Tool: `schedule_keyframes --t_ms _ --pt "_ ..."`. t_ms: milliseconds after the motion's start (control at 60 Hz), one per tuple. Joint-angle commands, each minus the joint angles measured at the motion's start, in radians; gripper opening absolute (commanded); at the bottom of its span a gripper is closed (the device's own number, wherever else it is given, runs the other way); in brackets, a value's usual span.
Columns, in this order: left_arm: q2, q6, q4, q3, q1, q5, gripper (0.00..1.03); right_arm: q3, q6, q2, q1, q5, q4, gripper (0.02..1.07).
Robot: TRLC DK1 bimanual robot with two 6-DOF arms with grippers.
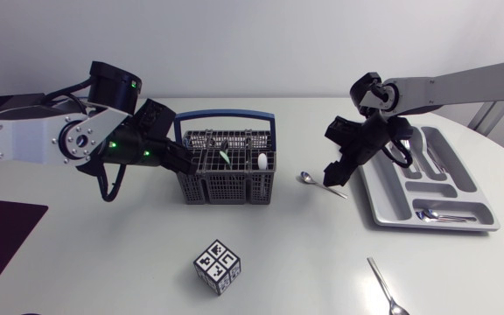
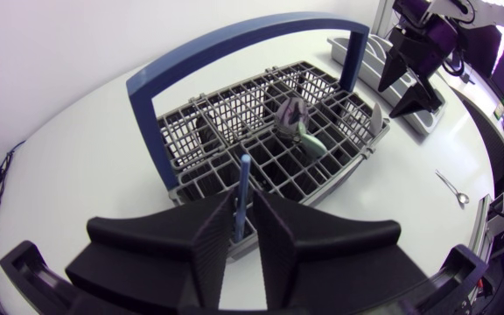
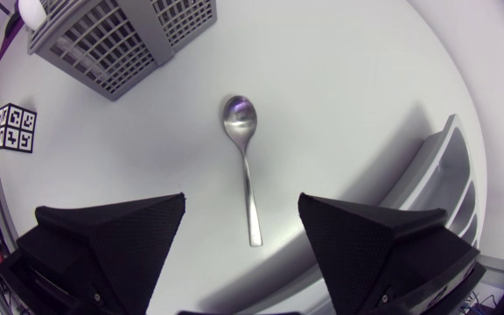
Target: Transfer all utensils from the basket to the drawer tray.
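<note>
The left gripper (image 2: 242,201) has its 2 broad black wedge fingers almost together. A blue-handled utensil (image 2: 244,175) is pinched between them from both sides. Only its thin, straight stick of a handle shows, and it stands up out of the basket (image 2: 226,114). The basket sits just ahead of this gripper and partly under it. It is grey plastic, full of little square holes like a net, with a big smooth blue hoop (image 2: 173,61) arching over it. Deeper in the basket, further ahead of the fingers, lies a purple-grey and green thing (image 2: 297,122).

The right gripper (image 3: 242,199) is wide open and holds nothing. Under it, between the 2 fingers but not touching them, a shiny metal spoon (image 3: 240,118) lies flat on the smooth white table (image 3: 348,79). Its round bowl points ahead of the gripper, toward the basket. Just beside this gripper, on the side away from the basket, is the tray (image 1: 392,206). It is grey and smooth, with long slots, and shiny metal pieces (image 1: 444,214) lie in them.

1 more metal spoon (image 1: 383,287) lies well apart from both grippers. A small cube (image 1: 217,267) with black and white patterns sits near the basket.
</note>
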Motion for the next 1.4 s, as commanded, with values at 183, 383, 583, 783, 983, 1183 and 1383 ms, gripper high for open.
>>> schedule_keyframes --t_ms 183,383,583,783,983,1183,1383 --pt "0.001 0.039 -0.035 0.045 -0.018 -0.012 0.04 0.024 -0.029 0.033 0.019 0.015 -0.018 0.96" --pt "-0.014 0.039 -0.063 0.065 -0.026 -0.012 0.04 0.058 -0.064 0.072 0.033 0.021 -0.067 0.96" --pt "-0.046 0.039 -0.092 0.091 -0.026 -0.012 0.04 0.144 -0.099 0.154 0.036 0.041 -0.107 0.95" --pt "-0.095 0.039 -0.101 0.091 -0.024 -0.012 0.04 0.194 -0.128 0.222 0.033 0.06 -0.13 0.87" --pt "-0.163 0.036 -0.116 0.096 -0.021 -0.012 0.04 0.214 -0.153 0.263 0.031 0.069 -0.139 0.69" --pt "-0.26 0.021 -0.136 0.108 -0.021 -0.012 0.04 0.237 -0.164 0.285 0.036 0.075 -0.138 0.48" --pt "-0.341 -0.001 -0.173 0.127 -0.024 -0.01 0.04 0.242 -0.176 0.315 0.045 0.101 -0.139 0.43"
